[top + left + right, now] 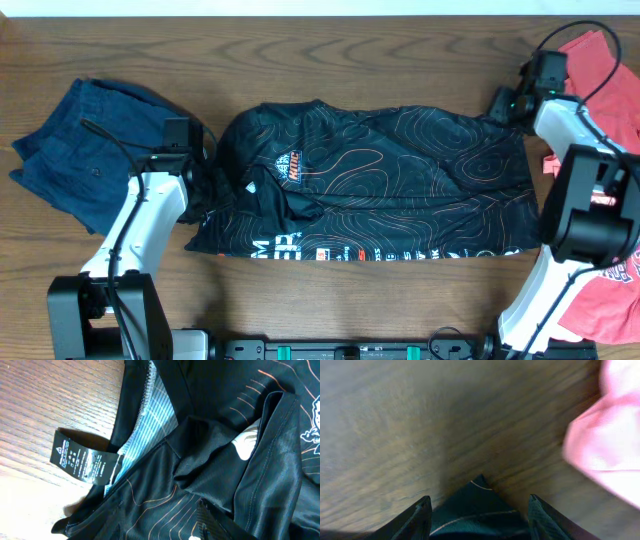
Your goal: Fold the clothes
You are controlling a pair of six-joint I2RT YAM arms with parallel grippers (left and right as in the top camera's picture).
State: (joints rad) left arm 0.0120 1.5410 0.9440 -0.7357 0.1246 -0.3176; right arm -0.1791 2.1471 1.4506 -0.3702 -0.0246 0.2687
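A black jersey (400,190) with orange contour lines lies spread across the middle of the table. My left gripper (203,178) is at the jersey's bunched left edge. In the left wrist view (155,512) both its fingers show, over the jersey (225,460). The jaws look open. A black care label (82,462) sticks out onto the wood. My right gripper (500,103) is at the jersey's top right corner. It is open (479,502), with the corner of the jersey (477,505) between its fingers.
Navy shorts (75,150) lie at the left. A red garment (610,70) lies at the right edge and shows pink in the right wrist view (610,435). More red cloth (610,290) lies at the lower right. Bare wood runs along the back.
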